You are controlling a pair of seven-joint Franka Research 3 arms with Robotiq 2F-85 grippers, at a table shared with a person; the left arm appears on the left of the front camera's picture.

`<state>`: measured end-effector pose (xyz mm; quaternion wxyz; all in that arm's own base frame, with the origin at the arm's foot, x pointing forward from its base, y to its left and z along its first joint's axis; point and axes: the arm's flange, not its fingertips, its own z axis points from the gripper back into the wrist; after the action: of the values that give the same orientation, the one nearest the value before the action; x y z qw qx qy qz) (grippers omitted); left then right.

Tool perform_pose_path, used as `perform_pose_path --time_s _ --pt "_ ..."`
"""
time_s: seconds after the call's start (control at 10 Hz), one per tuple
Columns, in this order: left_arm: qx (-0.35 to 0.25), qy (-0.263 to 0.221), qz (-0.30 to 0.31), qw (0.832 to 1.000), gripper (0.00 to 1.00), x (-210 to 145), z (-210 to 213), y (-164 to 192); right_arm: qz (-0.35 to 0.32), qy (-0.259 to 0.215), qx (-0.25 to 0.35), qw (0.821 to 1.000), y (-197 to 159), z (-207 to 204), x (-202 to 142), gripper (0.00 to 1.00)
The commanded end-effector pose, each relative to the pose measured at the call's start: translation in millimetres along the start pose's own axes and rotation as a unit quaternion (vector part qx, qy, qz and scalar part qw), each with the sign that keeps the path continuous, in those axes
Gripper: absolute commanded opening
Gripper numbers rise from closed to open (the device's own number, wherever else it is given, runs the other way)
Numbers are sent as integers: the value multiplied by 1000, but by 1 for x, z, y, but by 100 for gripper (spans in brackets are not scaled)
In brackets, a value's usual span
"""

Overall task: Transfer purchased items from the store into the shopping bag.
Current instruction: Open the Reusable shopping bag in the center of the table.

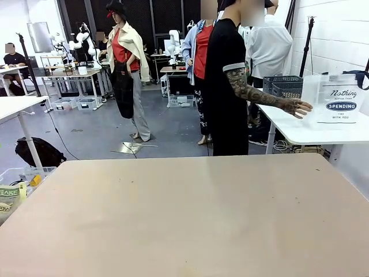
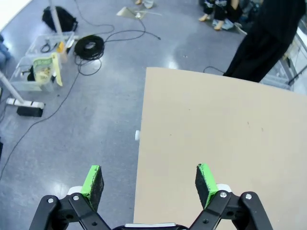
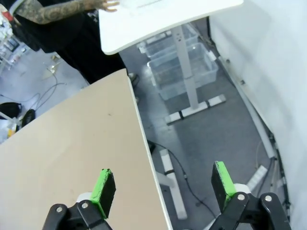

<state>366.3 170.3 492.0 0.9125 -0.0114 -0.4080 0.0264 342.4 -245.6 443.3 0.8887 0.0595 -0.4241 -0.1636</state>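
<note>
Front view: a person stands at the far edge of the bare tan tabletop. One hand reaches over a white side table. On it a dark grey basket stands beside a white bag printed "Nothing".

Left wrist view: the left gripper is spread wide and empty. It straddles the tabletop's edge, one finger over the floor.

Right wrist view: the right gripper is also spread and empty, straddling the tabletop's edge. The side table lies far ahead of its fingers.
</note>
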Motion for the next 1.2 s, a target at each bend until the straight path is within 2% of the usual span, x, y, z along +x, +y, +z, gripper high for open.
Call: perform_pose_path --time_s 0.0,1.1 --pt "10 4 7 1000 100 2 3 -3 -2 3 -20 1000 1 15 6 100" --pt "10 4 7 1000 100 2 3 -3 -2 3 -20 1000 1 15 6 100"
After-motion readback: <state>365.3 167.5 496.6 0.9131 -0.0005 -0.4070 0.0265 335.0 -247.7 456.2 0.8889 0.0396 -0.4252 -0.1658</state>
